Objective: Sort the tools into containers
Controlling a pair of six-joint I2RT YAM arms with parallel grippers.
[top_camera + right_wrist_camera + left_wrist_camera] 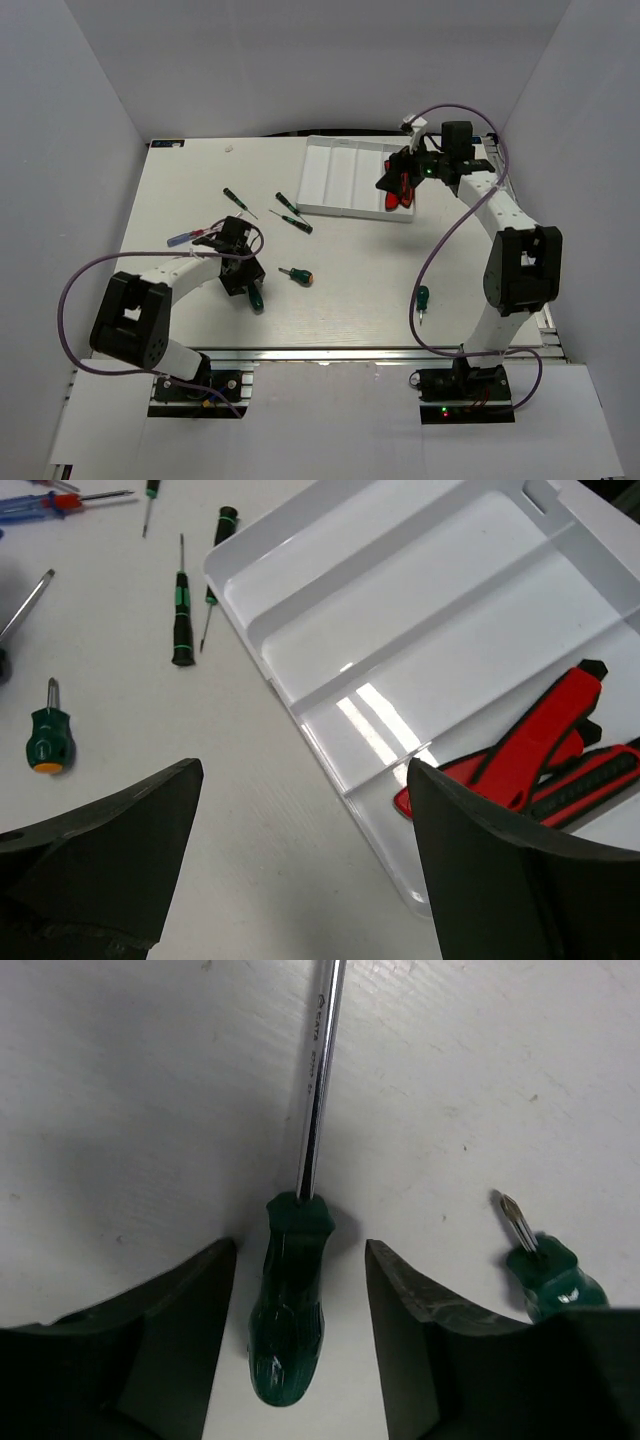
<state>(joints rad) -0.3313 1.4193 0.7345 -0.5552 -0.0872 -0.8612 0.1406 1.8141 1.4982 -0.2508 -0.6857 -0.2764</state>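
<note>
- Left gripper (298, 1250): jaws apart, straddling the handle of a long green-handled screwdriver (288, 1325). A sliver of table shows on each side, so no contact as far as I can see.
- That screwdriver lies flat on the table (350, 300), its steel shaft running away from the wrist. A stubby screwdriver (548, 1275) sits just beside the right-hand finger, apart from it.
- Right gripper (305, 768): jaws wide apart, nothing between them, hanging over the near corner of the white tray (430, 580).
- In the tray, the red-and-black utility knives (540, 735) lie piled in the end compartment. The compartments beside it show only white floor where I can see them.
- Out on the table are slim green-and-black screwdrivers (181, 610) near the tray's side and blue- and red-handled screwdrivers (185, 238) beyond the left arm. One more green screwdriver (423, 298) lies by the right arm.
- My read: knives sorted, screwdrivers next, and the left arm is at the pick.
- The next move calls for a square squeeze on the handle and a level lift so the long shaft doesn't swing. Then comes a long carry to a free compartment, without nudging the stubby neighbour.
</note>
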